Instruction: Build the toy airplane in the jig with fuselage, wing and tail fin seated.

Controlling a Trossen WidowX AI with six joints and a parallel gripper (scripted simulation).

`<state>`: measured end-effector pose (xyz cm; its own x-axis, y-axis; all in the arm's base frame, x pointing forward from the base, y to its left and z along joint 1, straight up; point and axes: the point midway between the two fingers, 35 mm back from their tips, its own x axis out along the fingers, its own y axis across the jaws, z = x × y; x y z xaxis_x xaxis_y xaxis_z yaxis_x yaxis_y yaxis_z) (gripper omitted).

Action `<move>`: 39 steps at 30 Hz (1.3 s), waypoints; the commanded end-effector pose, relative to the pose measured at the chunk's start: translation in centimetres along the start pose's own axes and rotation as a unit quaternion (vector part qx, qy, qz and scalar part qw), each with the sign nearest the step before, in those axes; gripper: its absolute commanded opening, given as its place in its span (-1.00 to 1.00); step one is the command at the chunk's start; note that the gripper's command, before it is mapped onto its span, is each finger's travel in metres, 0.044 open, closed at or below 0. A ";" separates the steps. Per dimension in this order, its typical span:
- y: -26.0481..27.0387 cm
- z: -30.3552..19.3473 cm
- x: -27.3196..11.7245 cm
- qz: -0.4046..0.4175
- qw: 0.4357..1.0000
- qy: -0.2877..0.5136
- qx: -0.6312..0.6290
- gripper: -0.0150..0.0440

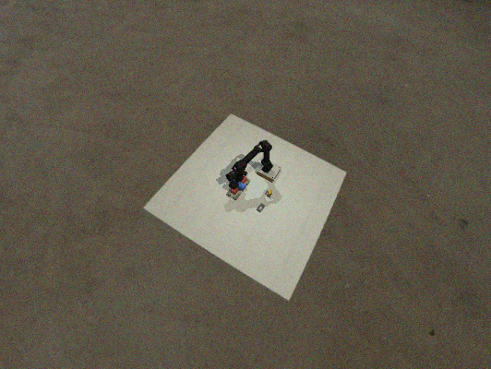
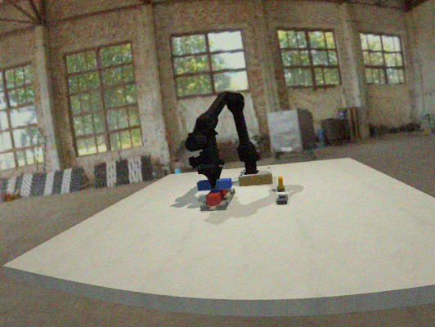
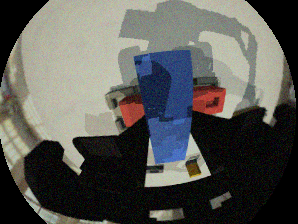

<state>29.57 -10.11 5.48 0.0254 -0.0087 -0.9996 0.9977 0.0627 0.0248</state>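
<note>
The blue wing (image 1: 242,186) (image 2: 226,184) (image 3: 175,100) lies crosswise over the red fuselage (image 1: 234,190) (image 2: 213,199) (image 3: 210,100). My gripper (image 2: 213,185) (image 3: 165,115) is shut on the wing at its middle, from above. The fuselage lies lengthwise in the grey jig (image 1: 236,197) (image 2: 208,208) (image 3: 114,96). The wing is very low over the fuselage; whether they touch cannot be told, and its tab and the top socket are hidden. A socket opening shows at one fuselage end in the wrist view. The yellow tail fin (image 1: 269,193) (image 2: 280,181) (image 3: 193,168) stands upright in a small dark holder, away from the jig.
A small empty-looking grey holder (image 1: 260,208) (image 2: 282,199) (image 3: 155,169) stands near the tail fin. The arm's base block (image 1: 269,173) (image 2: 255,179) is behind the jig. All stand on a pale square table top (image 1: 240,231) (image 2: 245,253).
</note>
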 end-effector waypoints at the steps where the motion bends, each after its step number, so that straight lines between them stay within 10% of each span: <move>1: 0.0 0.0 0.0 0.001 1.000 0.000 0.000 -0.21; 3: 0.0 0.0 0.0 0.001 1.000 0.000 0.000 -0.39; 19: 0.0 0.0 0.0 0.001 1.000 0.000 0.000 1.00; 39: 0.4 0.0 -8.6 -0.001 1.000 -0.002 0.002 1.00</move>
<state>29.83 -10.08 13.24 0.0400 -0.0137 -0.9991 0.9971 0.0660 0.0390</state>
